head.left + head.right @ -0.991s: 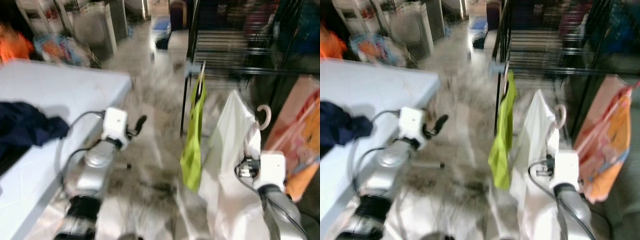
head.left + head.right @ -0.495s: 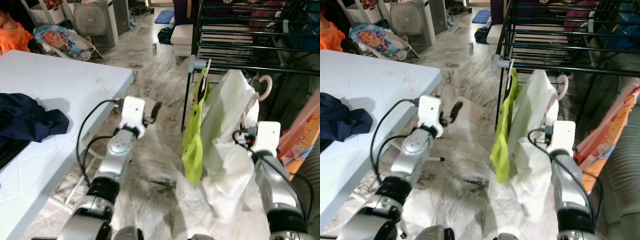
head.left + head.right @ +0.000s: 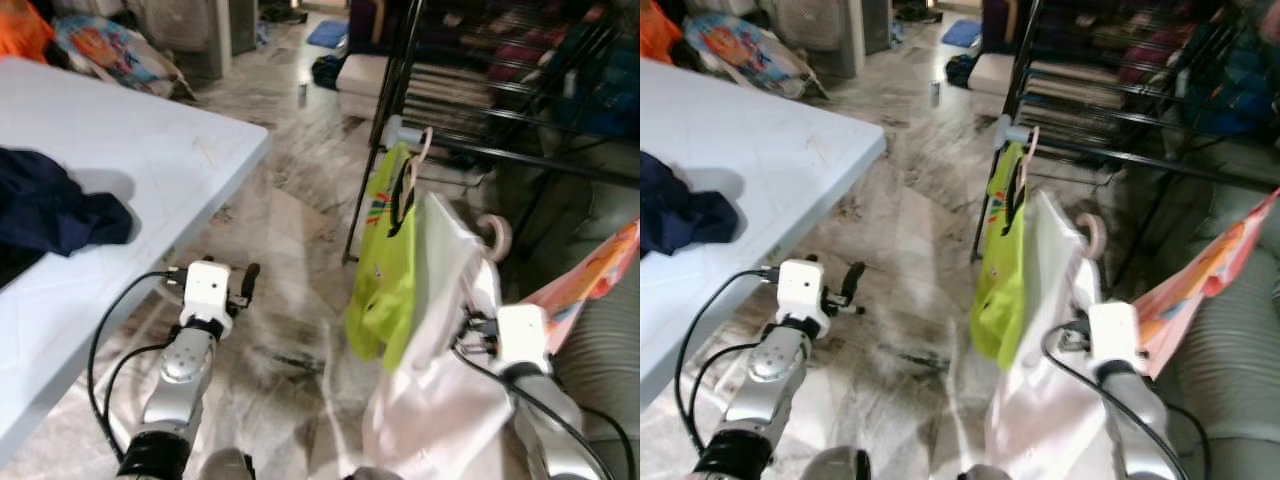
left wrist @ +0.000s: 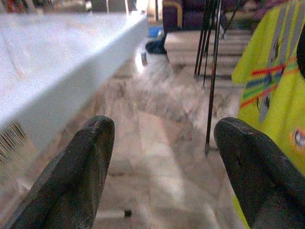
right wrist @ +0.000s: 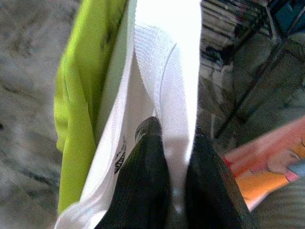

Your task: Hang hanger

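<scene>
Clearly the right gripper (image 5: 174,191) is pinched tight on the collar band of the white shirt (image 3: 440,300), the cloth squeezed between its two black fingers (image 5: 143,181). That shirt rides on a hanger whose pale hook (image 3: 495,235) stands free at about 12 o'clock from the gripper, below and in front of the dark drying rack (image 3: 520,155), not yet over any bar. At 9 o'clock from the shirt, just beside it, a lime-green shirt (image 3: 385,280) already hangs from the rack's rail by its own hanger.

The left gripper (image 4: 162,162) has its fingers spread wide and holds nothing; it hovers low over the marble floor (image 3: 290,230), beside the edge of the white table (image 3: 130,160), where dark blue clothing (image 3: 50,210) lies.

So the carrying step looks done and the hanging is in hand. Next, I judge, the right arm must lift the hook above a rail, toward 12 o'clock, and lower it on before letting go.
</scene>
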Controlling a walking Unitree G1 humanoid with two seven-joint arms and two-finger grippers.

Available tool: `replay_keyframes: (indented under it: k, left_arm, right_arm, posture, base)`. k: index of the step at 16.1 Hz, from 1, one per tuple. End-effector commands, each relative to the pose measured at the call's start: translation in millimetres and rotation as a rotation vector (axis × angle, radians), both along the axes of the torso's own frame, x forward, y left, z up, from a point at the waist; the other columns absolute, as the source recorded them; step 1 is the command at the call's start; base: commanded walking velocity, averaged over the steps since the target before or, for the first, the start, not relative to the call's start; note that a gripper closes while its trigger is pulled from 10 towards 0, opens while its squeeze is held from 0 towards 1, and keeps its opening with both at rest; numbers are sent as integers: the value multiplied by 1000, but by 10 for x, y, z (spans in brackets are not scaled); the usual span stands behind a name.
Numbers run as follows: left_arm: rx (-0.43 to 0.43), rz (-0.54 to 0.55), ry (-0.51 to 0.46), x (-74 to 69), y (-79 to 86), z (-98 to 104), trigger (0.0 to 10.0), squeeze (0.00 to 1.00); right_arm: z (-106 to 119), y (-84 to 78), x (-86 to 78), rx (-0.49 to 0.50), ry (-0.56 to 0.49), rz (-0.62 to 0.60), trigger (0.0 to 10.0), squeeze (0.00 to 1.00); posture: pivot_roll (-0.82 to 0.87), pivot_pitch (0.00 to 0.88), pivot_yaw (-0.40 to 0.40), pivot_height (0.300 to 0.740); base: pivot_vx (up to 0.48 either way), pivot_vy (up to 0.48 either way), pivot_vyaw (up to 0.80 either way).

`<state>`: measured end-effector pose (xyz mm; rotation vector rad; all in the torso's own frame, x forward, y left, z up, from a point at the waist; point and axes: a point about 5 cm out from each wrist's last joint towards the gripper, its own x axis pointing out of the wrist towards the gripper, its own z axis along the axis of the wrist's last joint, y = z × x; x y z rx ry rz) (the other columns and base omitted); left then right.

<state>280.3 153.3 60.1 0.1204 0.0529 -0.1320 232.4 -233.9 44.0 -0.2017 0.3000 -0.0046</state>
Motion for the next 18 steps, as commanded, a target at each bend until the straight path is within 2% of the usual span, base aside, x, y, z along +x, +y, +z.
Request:
replay_keyframes:
  k: [1, 4, 7, 10, 12, 15, 16, 18]
  left_arm:
    - [7, -12, -30, -13, -12, 95, 10000, 0]
    - [47, -69, 34, -298, 73, 0, 10000, 0]
    - [62, -72, 61, -457, 106, -24, 10000, 0]
    - [67, -68, 82, -595, 144, 0, 10000, 0]
    - [71, -87, 107, -635, 125, -38, 10000, 0]
    - [68, -83, 111, -648, 137, -5, 10000, 0]
    - [65, -74, 107, -611, 138, 9, 10000, 0]
    - [62, -74, 93, -540, 112, 42, 10000, 0]
  right_arm:
    - [242, 49, 100, 19, -113, 3, 10000, 0]
    - [299, 123, -164, 54, -150, -63, 10000, 0]
    - [287, 108, -364, 45, -146, -132, 10000, 0]
    - [314, 95, -473, 56, -113, -161, 10000, 0]
    - [276, 116, -460, 11, -76, -90, 10000, 0]
    - [366, 105, -375, -16, -110, -62, 10000, 0]
    - [373, 148, -355, -35, -125, -64, 10000, 0]
    - [352, 234, -350, -9, -128, -91, 10000, 0]
  posture:
    - [-39, 0, -66, 740]
    - [-64, 0, 3, 740]
    - [-88, 0, 40, 740]
    - [-86, 0, 47, 740]
    - [-78, 0, 52, 740]
    - [-59, 0, 31, 740]
    - [-56, 0, 28, 740]
    - [-57, 0, 31, 740]
  base:
    - [0, 0, 0]
    - [0, 0, 0]
    - [0, 0, 0]
    - [0, 0, 0]
    - [0, 0, 0]
    - [0, 0, 267]
    - [0, 0, 800]
    - [0, 0, 800]
